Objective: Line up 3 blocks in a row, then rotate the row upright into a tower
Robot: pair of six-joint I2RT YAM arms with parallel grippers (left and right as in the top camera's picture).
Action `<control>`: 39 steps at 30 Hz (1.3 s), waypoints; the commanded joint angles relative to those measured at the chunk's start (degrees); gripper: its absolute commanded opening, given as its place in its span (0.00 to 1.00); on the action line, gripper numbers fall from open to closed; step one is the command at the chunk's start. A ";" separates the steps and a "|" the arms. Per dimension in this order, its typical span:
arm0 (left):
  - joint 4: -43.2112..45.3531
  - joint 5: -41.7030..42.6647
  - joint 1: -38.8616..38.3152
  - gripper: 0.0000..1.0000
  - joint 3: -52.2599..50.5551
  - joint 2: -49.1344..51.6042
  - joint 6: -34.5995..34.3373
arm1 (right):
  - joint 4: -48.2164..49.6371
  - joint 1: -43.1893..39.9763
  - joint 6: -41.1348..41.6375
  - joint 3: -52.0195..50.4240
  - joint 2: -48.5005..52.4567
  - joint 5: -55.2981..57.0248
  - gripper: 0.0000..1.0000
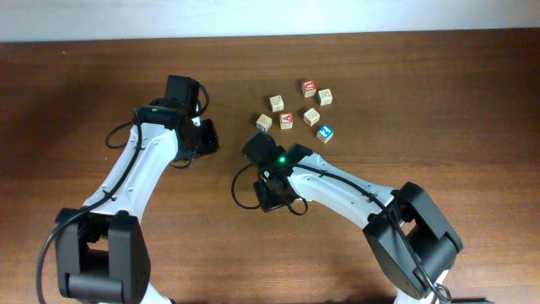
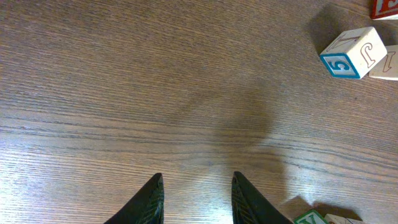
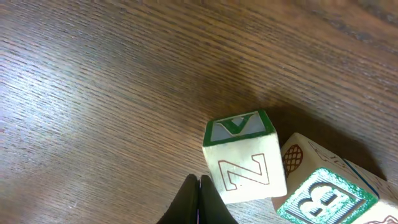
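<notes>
Right at the bottom of the right wrist view, the right hand (image 3: 199,200) has its two fingers pressed together with nothing between them. Just ahead and a touch to the right stands the green-topped block (image 3: 239,158), upright on the surface (image 3: 93,93), a red Z on the side facing the hand. Whether the fingertips touch it I cannot tell. Just beside it, to the right, is a second block (image 3: 323,199) with a green B.

A cube has no long axis to line up with. What matters is that it lies slightly right of the closed fingers. A nudge on its near left corner would likely turn it, while a grasp would first need the fingers parted.

Farther off, seen from overhead, the other blocks (image 1: 311,116) lie in a loose group beyond the right arm. The left hand (image 2: 198,202) is partly open over bare wood, holding nothing, and the right arm looks the nearer one.
</notes>
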 commanded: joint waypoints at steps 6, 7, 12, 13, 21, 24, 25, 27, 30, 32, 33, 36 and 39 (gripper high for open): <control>0.15 0.20 0.20 0.35 0.63 -0.02 -0.72 | 0.74 -0.22 -5.27 -0.57 0.24 -2.78 0.04; 0.07 0.20 0.20 0.35 0.63 -0.02 -0.72 | 0.66 -0.22 -5.31 -0.57 0.55 -2.78 0.04; -0.04 0.20 0.20 0.35 0.63 -0.02 -0.72 | -0.61 -0.26 -12.81 -0.35 0.63 -5.75 0.04; -0.04 0.20 0.20 0.36 0.63 -0.02 -0.72 | -2.97 -0.28 -15.82 0.72 0.63 -5.38 0.04; 0.13 0.20 0.20 0.36 0.63 -0.02 -0.72 | -1.36 -0.24 -26.67 1.29 0.63 -3.78 0.04; 0.09 0.20 0.20 0.36 0.63 -0.02 -0.72 | 0.55 -0.26 -26.69 1.29 1.57 -1.42 0.04; 0.04 0.20 0.20 0.36 0.63 -0.02 -0.72 | 1.27 -0.26 -26.71 1.29 2.14 0.63 0.04; -0.09 0.20 0.20 0.36 0.63 -0.02 -0.70 | 1.44 -0.28 -26.69 1.29 2.14 2.73 0.04; -0.07 0.17 0.22 0.37 0.63 -0.02 -0.70 | 1.40 -0.26 -26.69 1.29 2.14 4.42 0.04; -0.09 0.20 0.22 0.37 0.63 -0.02 -0.70 | 1.18 -0.26 -26.71 1.29 2.14 5.03 0.04; -0.09 0.20 0.20 0.37 0.63 -0.02 -0.70 | 0.96 -0.28 -27.21 1.29 2.14 5.05 0.04; -0.09 0.20 0.20 0.37 0.63 -0.02 -0.70 | 0.04 -0.28 -27.76 1.29 2.14 5.27 0.04; -0.07 0.20 0.22 0.37 0.63 -0.02 -0.70 | -0.63 -0.26 -27.80 1.29 2.12 6.62 0.04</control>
